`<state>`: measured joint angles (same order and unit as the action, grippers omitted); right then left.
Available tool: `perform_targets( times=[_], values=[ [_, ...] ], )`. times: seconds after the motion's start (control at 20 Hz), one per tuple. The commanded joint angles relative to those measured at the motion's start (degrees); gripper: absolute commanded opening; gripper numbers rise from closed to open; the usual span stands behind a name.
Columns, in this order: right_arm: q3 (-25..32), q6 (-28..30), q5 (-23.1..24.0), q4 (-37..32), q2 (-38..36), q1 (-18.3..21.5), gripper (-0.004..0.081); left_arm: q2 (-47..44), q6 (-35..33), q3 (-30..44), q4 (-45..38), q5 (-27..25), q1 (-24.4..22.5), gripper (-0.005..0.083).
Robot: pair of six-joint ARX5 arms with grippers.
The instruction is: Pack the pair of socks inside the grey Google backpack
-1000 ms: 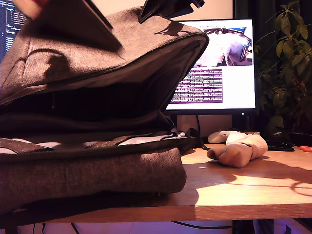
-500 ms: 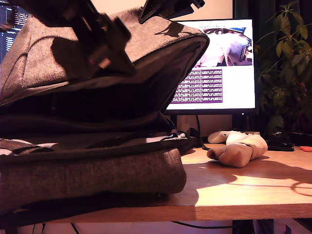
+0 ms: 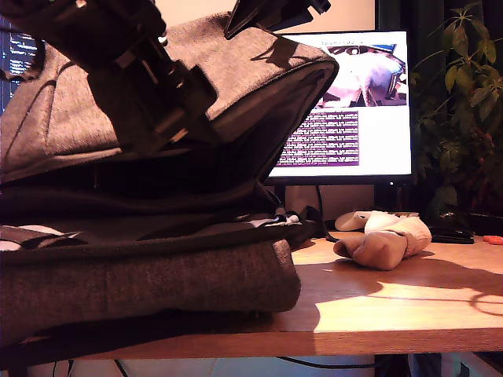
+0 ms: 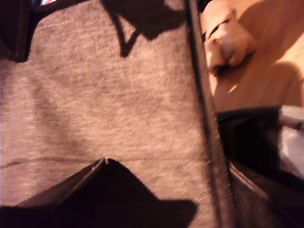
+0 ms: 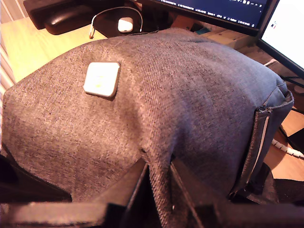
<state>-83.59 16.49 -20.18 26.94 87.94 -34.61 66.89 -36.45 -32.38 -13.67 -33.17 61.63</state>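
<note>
Wooden desk (image 3: 409,290) bears the grey Google backpack (image 3: 141,275), its mouth gaping toward the exterior view's right. The pair of socks (image 3: 385,239) lies there, apart from it, long axis crosswise.

First wrist view: my first gripper (image 4: 104,190) hangs over grey fabric, and I cannot tell its grip. The socks lie beyond the zip edge.

Second wrist view: my second gripper (image 5: 159,185) pinches a fold of the flap.

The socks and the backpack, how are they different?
The socks are a small cream bundle; the backpack is big and grey. The socks lie loose on the wooden table, touched by nothing, while my second gripper pinches a fold of the backpack's top fabric. The socks are rolled up tight; the backpack gapes open, showing a dark inside. Both are soft cloth and rest on the same table.
</note>
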Motion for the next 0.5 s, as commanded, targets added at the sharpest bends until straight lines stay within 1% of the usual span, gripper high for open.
perform_targets(
  times=[0.0, 0.1, 0.2, 0.25, 0.35, 0.4, 0.45],
  values=[
    [-3.5, 0.0, -0.4, -2.1, -1.2, -0.5, -0.0012, 0.8, 3.6, -0.7, 0.2, 1.7, 0.4, 0.069],
    [-3.5, 0.0, -0.5, -2.0, -1.2, -0.5, -0.0012, 0.9, 3.5, -0.7, 0.0, 1.0, -0.1, 0.0691],
    [-3.5, 0.0, -0.5, -2.0, -1.2, -0.5, -0.0012, 0.9, 3.5, -0.7, 0.2, 0.5, -1.6, 0.0692],
    [-3.5, 0.0, -0.5, -2.0, -1.2, -0.5, -0.0012, 0.9, 3.4, -0.7, -0.4, -1.6, -2.7, 0.0692],
    [-3.5, 0.0, -0.7, -1.9, -1.2, -0.5, -0.0012, 0.9, 1.0, -0.7, -1.8, -4.0, -4.1, 0.0685],
    [-3.5, 0.0, -0.8, -2.0, -1.2, -0.5, -0.0012, 0.9, 0.6, -0.9, -2.8, -6.2, -4.3, 0.065],
    [-3.5, 0.0, -0.9, -2.0, -1.2, -0.5, -0.0012, 0.9, -2.6, -1.3, -3.4, -8.2, -4.5, 0.0595]
  ],
)
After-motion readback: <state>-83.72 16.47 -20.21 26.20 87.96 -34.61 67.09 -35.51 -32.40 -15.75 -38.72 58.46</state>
